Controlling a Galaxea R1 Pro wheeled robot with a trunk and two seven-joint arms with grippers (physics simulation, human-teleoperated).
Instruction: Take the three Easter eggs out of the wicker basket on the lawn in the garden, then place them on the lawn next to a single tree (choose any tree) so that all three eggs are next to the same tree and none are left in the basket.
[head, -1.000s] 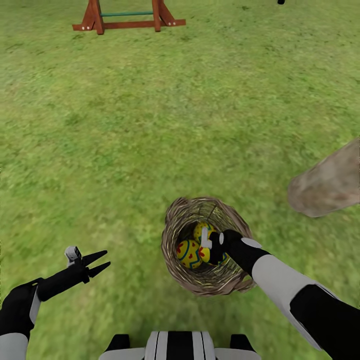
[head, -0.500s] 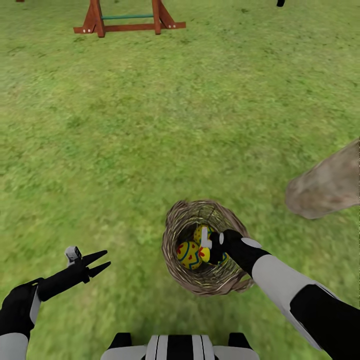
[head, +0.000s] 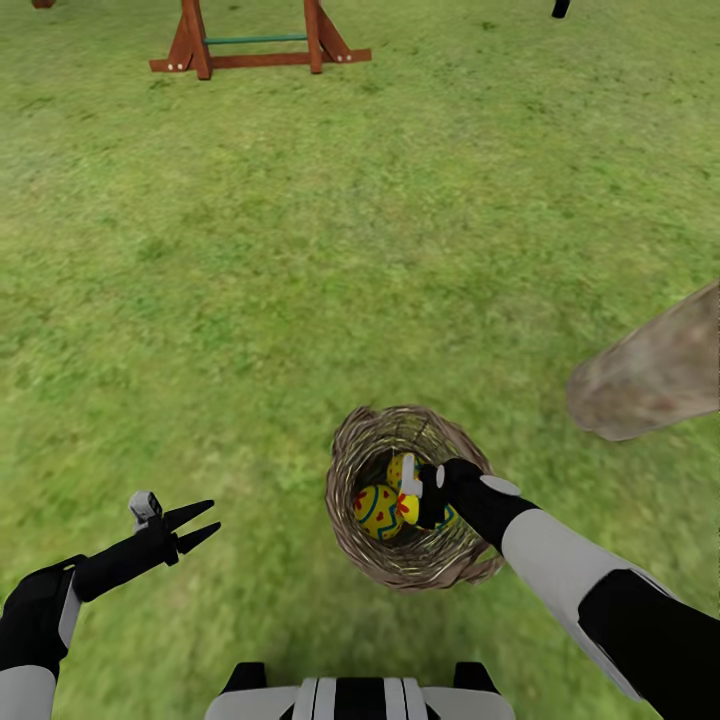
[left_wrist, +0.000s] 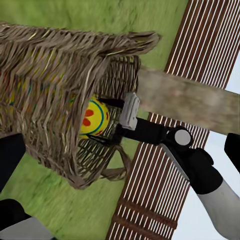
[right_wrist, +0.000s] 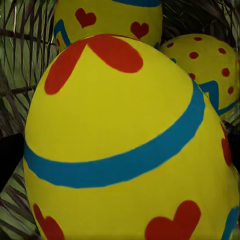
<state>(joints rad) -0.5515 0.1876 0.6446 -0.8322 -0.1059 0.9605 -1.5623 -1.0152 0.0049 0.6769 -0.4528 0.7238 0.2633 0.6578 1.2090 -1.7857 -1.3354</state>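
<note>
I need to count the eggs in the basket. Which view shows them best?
The right wrist view: three eggs fill it, one big with flowers and hearts, one with hearts, one dotted. The head view shows two eggs partly hidden by the right end effector. The left wrist view shows one egg through the basket.

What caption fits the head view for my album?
Right gripper reaching into the wicker basket of Easter eggs on the lawn.
</note>
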